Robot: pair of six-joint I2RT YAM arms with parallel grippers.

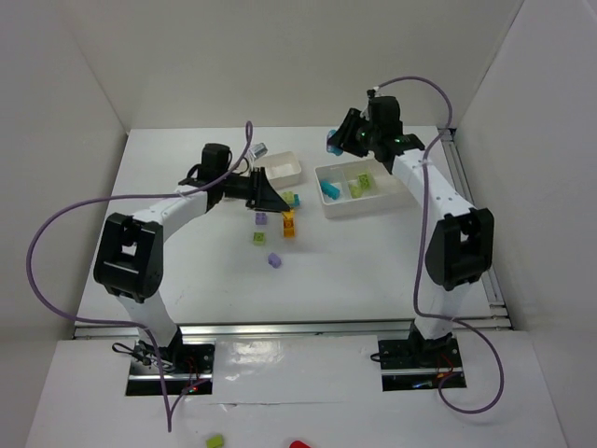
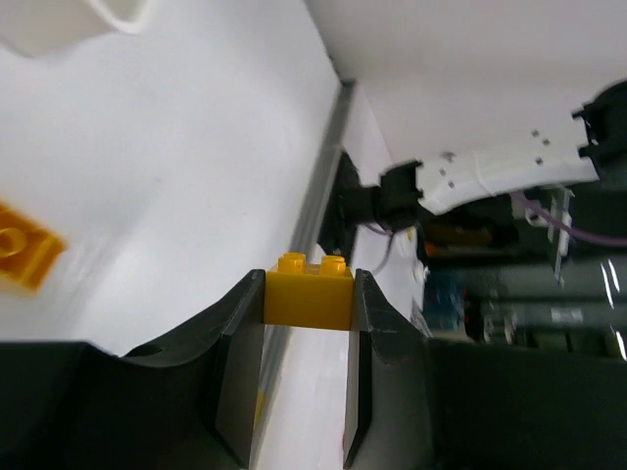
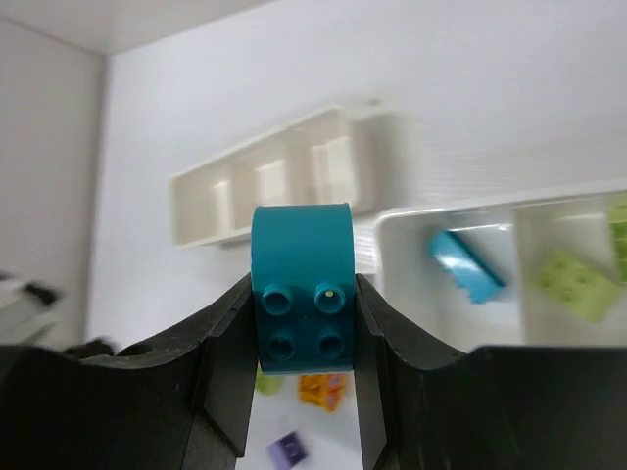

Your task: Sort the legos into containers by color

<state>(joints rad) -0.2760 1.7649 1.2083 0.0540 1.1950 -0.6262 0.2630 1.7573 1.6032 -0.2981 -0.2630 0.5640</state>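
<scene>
My left gripper (image 2: pixel 309 284) is shut on a yellow lego (image 2: pixel 310 302), held off the table; in the top view it (image 1: pixel 278 201) hangs over the loose legos by the left white tray (image 1: pixel 291 173). My right gripper (image 3: pixel 303 294) is shut on a teal lego (image 3: pixel 302 245); in the top view it (image 1: pixel 338 142) hovers by the far left corner of the right tray (image 1: pixel 368 205). That tray holds a teal lego (image 1: pixel 329 189) and two lime ones (image 1: pixel 357 186). An orange lego (image 1: pixel 288 227), a lime one (image 1: pixel 258 239) and a purple one (image 1: pixel 274 260) lie on the table.
The left tray's compartments (image 3: pixel 265 191) look empty in the right wrist view. A small teal and lime lego pair (image 1: pixel 293 199) lies beside the left gripper. A silver rail (image 1: pixel 471 201) runs along the table's right edge. White walls enclose the table.
</scene>
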